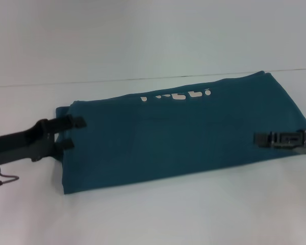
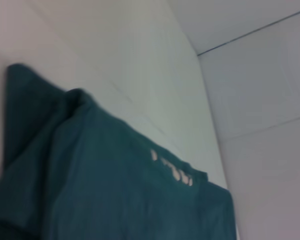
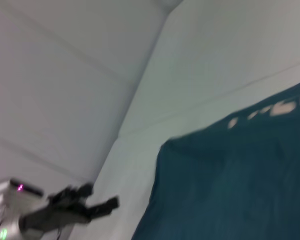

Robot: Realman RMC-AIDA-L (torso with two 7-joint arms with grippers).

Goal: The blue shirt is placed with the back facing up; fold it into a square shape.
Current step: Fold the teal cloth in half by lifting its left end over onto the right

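The blue shirt [image 1: 183, 138] lies on the white table [image 1: 153, 214] as a long folded band running left to right. Part of its white lettering [image 1: 176, 95] peeks out along the far edge. My left gripper [image 1: 73, 133] is at the band's left end, open, its two fingers spread over the cloth edge with nothing held. My right gripper [image 1: 256, 138] reaches in over the right end, seen side-on. The left wrist view shows the shirt [image 2: 115, 190] with a rumpled corner. The right wrist view shows the shirt [image 3: 230, 190] and, farther off, the left gripper [image 3: 102, 198].
A seam in the white table runs close behind the shirt. A thin metal wire loop [image 1: 5, 179] hangs under my left arm at the left border. Bare white table lies in front of the shirt.
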